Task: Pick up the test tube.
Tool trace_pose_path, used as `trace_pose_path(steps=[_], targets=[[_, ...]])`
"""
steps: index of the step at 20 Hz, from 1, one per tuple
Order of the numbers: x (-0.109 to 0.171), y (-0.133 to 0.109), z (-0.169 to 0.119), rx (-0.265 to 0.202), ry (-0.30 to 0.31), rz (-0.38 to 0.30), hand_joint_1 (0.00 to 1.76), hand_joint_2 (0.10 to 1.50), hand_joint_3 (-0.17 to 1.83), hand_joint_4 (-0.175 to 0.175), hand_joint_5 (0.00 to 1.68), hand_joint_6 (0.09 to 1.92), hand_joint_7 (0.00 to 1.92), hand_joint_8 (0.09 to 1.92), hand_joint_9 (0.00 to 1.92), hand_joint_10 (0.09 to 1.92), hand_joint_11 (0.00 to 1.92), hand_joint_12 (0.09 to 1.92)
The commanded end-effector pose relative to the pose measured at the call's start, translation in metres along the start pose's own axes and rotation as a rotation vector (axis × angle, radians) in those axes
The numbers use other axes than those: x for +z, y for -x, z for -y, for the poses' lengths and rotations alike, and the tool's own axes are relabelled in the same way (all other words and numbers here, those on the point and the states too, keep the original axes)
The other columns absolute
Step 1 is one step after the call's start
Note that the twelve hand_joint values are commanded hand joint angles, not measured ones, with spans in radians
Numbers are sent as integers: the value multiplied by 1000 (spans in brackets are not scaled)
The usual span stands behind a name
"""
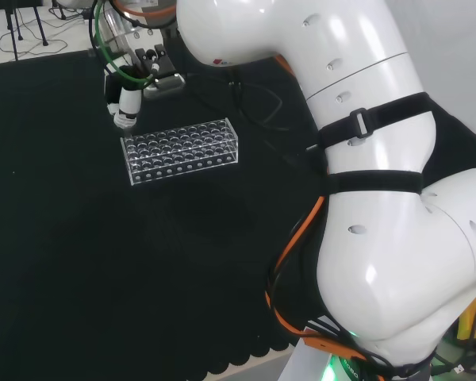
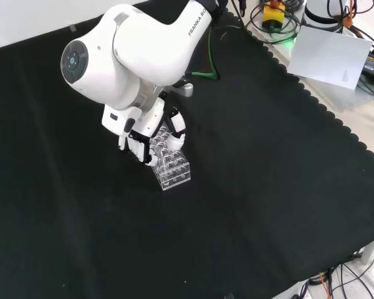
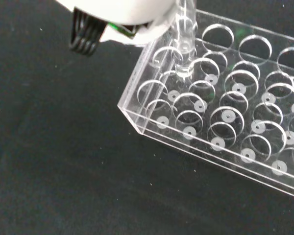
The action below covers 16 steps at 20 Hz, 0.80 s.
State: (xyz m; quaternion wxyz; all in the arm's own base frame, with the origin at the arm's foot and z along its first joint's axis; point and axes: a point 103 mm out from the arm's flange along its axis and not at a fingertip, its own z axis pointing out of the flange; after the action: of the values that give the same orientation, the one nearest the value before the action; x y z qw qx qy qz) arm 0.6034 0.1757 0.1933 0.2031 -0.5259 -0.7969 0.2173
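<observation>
The black cloth covers the bench, wide and bare on every side of the rack. In the front view its scalloped edge runs down the right, with cables and a white sheet lying past it; in the head view the scalloped near edge shows at the bottom. The arm reaches in from the front view's top, its big link with the round grey cap standing above the rack.

The rack is a clear plastic block of round holes in rows, standing flat on the cloth, well apart from every cloth edge. In the head view it lies left of the arm's links, long side across the view; open cloth lies in front of it and to its left.

The hand hangs over the rack's end that is left in the head view and nearer in the front view, fingers pointing down just above or at the top plate.

The tube is clear glass, upright, its rounded bottom in or just over a hole near the rack's corner in the wrist view. Its upper part runs up beside the blurred white part of the hand. Whether the fingers are closed on it I cannot tell.
</observation>
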Motion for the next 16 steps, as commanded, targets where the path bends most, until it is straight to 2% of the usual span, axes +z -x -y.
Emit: trace_pose_path(steps=[1,5,8,10,12,16], targets=[[-1,-7,-5,5,-8,16,1074,583,729,-175,696,929,992,936,811,829,456,1412],[-1,-14,-11,7,-1,26,1091,579,718,-175,763,897,1068,906,861,795,479,1397],[-1,-15,-12,8,24,35,1124,580,717,-175,878,842,1169,865,955,746,526,1371],[-3,-15,-11,14,54,46,1168,731,534,-175,1066,792,1204,853,1040,716,581,1349],[-5,-15,-11,21,79,46,1258,762,490,-175,1162,728,1234,758,1151,692,670,1291],[-6,-13,-8,23,102,47,1405,738,504,-175,1192,710,1303,811,1199,557,797,1212]])
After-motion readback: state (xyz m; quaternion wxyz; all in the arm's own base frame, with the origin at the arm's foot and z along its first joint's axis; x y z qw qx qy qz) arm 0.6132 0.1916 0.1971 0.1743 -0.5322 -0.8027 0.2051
